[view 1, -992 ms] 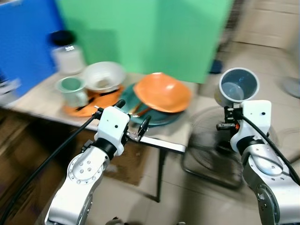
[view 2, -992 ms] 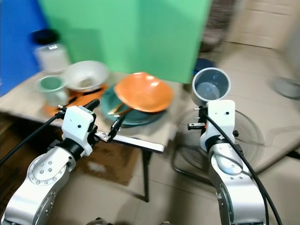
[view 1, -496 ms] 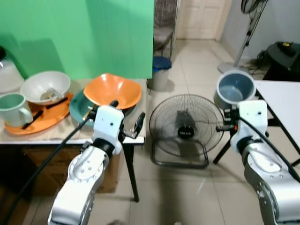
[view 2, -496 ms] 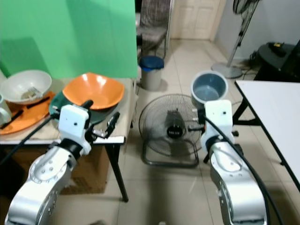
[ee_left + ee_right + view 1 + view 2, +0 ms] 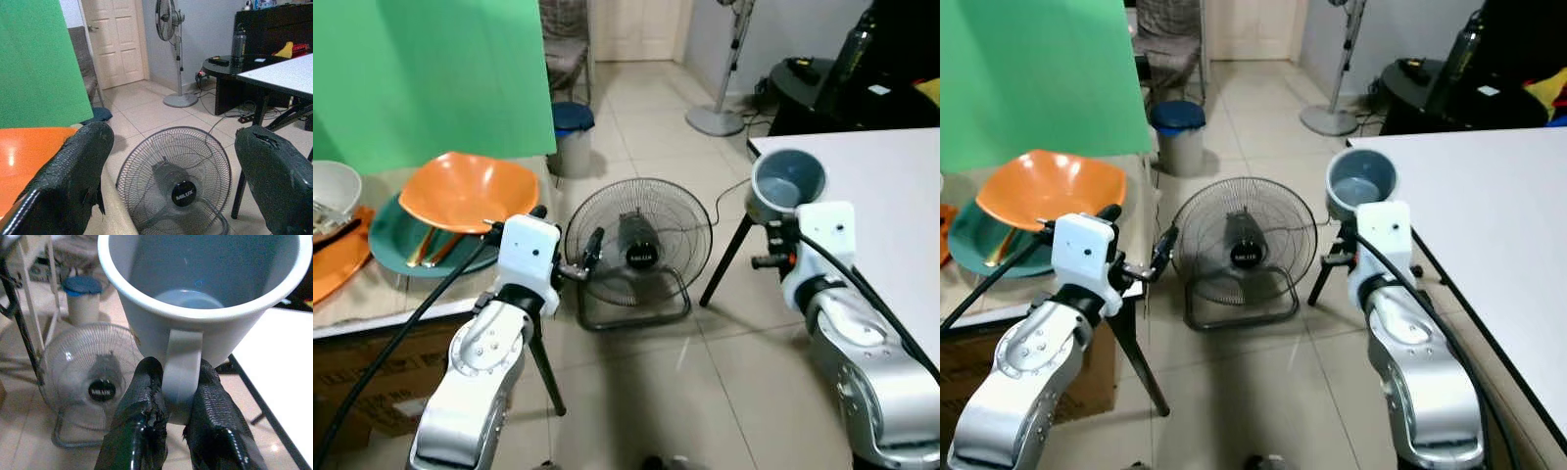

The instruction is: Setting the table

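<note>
A grey-blue mug (image 5: 786, 183) hangs upright in front of me on the right. My right gripper (image 5: 178, 369) is shut on its handle, one black finger (image 5: 142, 401) on each side. The mug (image 5: 205, 289) looks empty inside. It is just short of the near corner of a white table (image 5: 891, 196) on the right. My left gripper (image 5: 566, 230) is open and holds nothing, and it is raised beside a low side table (image 5: 372, 308) on the left. That table carries an orange bowl (image 5: 468, 191) on a teal plate (image 5: 391, 240), an orange tray (image 5: 333, 264) and a white bowl (image 5: 328, 186).
A floor fan (image 5: 636, 240) stands on the tiles straight ahead, between the two tables. Behind it are a blue bin (image 5: 572, 117), a green screen (image 5: 421, 69), a pedestal fan (image 5: 729, 59) and a dark round table (image 5: 803, 78). Open tile floor lies in front of me.
The whole view has swung to the right: the side table with dishes slid to the left edge and the white table came into view. The mug stays in my right gripper.
</note>
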Available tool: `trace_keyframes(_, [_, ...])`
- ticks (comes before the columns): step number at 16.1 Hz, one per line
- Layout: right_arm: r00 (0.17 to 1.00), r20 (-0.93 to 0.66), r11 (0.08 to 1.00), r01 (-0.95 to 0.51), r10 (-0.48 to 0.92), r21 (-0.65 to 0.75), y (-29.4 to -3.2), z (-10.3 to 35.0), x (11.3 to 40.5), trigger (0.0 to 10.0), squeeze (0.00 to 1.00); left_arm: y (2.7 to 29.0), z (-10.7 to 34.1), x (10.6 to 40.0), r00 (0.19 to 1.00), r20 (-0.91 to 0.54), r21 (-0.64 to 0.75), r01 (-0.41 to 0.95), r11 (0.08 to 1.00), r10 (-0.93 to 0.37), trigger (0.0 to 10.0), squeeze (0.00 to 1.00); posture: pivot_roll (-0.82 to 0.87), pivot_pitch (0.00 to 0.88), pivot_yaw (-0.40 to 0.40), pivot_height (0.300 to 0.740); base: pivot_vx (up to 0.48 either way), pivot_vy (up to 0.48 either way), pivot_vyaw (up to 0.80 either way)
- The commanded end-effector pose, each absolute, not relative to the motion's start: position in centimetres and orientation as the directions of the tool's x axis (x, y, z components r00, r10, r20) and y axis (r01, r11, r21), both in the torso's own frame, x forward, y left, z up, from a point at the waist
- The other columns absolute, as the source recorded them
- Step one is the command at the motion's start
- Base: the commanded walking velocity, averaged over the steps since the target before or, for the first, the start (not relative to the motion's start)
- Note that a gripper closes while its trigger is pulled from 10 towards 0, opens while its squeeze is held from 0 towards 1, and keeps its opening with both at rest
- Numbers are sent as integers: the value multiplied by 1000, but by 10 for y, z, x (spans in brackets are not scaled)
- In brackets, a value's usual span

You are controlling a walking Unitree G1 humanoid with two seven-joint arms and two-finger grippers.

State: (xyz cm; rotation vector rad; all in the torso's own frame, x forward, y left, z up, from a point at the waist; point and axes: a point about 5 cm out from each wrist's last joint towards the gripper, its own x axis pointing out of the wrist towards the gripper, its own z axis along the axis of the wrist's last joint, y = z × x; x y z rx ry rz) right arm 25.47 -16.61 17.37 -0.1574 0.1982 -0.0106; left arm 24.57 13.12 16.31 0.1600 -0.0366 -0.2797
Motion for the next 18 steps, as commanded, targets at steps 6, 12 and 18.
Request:
trace_keyframes(6, [982, -179, 991, 33, -57, -131, -171, 177, 253, 10000, 0, 129, 165, 250, 942, 5, 181, 329, 927, -336, 10000, 0, 93, 0, -25, 740, 336, 0, -472])
trace_keyframes(12, [980, -184, 991, 49, -72, -125, -169, 177, 248, 10000, 0, 127, 165, 251, 924, 0, 184, 375, 909, -382, 10000, 0, 78, 0, -11, 740, 331, 0, -776])
trace_keyframes(18, [977, -189, 987, 75, -101, -139, -171, 177, 249, 10000, 0, 128, 154, 249, 926, -28, 165, 377, 912, -377, 10000, 0, 73, 0, -16, 740, 315, 0, -776])
